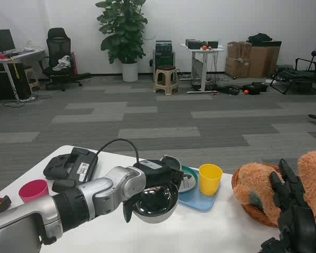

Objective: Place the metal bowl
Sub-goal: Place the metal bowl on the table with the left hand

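Status: the metal bowl point(156, 203) is grasped but not yet placed. It hangs above the white table point(210, 232), clear of the surface as far as the view shows. Placement and release remain to be done; the intended spot cannot be told from this view.

Left hand point(157, 182): fingers clasp the bowl's far rim from above, with one finger curling down its near-left side. The bowl hangs below the fingers, tilted so that its shiny interior faces the camera. The silver forearm reaches in from the lower left, roughly level.

Beyond the fingers, just to their right, a blue tray point(200, 199) carries a teal dish point(190, 179) and a yellow cup point(210, 178).

Right hand point(289, 211): raised at the lower right, fingers extended and apart, holding nothing. Just beyond its fingers a brown plush toy point(255, 187) lies in a wicker basket point(253, 212).
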You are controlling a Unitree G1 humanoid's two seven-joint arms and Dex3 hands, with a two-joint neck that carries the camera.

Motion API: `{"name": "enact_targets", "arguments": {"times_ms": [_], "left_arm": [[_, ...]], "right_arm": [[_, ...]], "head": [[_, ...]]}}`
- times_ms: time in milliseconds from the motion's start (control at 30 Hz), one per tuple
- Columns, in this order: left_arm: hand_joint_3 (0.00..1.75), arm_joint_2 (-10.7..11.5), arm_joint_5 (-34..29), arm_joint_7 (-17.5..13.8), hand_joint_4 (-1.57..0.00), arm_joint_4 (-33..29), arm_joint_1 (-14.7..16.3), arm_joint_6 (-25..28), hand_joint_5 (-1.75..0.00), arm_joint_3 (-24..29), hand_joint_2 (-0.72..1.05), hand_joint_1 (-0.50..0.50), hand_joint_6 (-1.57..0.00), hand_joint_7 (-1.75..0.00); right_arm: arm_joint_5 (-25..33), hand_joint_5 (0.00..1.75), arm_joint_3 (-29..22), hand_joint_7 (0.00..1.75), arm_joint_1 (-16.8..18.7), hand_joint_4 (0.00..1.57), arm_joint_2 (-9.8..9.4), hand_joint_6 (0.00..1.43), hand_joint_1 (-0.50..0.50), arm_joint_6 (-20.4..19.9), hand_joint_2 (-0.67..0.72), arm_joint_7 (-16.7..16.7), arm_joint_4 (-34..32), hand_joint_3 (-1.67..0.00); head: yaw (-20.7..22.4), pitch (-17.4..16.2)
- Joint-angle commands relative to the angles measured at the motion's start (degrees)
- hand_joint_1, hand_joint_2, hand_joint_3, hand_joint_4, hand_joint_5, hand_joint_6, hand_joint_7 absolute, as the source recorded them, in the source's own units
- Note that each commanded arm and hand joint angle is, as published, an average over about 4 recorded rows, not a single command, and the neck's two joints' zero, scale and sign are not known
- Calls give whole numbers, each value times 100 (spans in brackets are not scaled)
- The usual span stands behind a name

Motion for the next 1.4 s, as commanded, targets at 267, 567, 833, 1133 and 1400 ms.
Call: {"name": "enact_targets", "arguments": {"times_ms": [267, 567, 833, 1133, 1400], "left_arm": [[175, 50, 123, -92, -132, -524, 858, 102, -175, 856, 87, -50, -76, -168], [175, 36, 131, -87, -131, -245, 739, 80, -175, 704, 87, -50, -76, -168], [175, -56, 171, -24, -126, 381, 752, -166, -175, 559, 87, -50, -74, -168], [175, -249, 316, 207, -102, 1418, 946, -698, -175, 368, 83, -50, -58, -168], [175, -755, 1285, 1143, -86, 2499, 1609, -2078, -175, 1387, 72, -50, -54, -168]], "right_arm": [[117, 0, 271, 14, -46, 0, -82, 0, 8, 232, 72, 40, -286, 0], [117, 0, 271, 14, -100, 0, -82, 0, 8, 232, 72, 27, -192, 0], [141, 0, 271, 14, -136, 0, -73, 0, 8, 239, 72, 27, -112, 0], [144, 0, 275, 14, -133, 0, -51, 0, 8, 241, 72, 27, -110, 0], [144, 0, 302, 14, -100, 0, -55, 0, 9, 241, 72, 27, -205, 0]], "head": [[9, -355], [-33, -412], [-19, -494], [26, -520], [137, -451]]}}
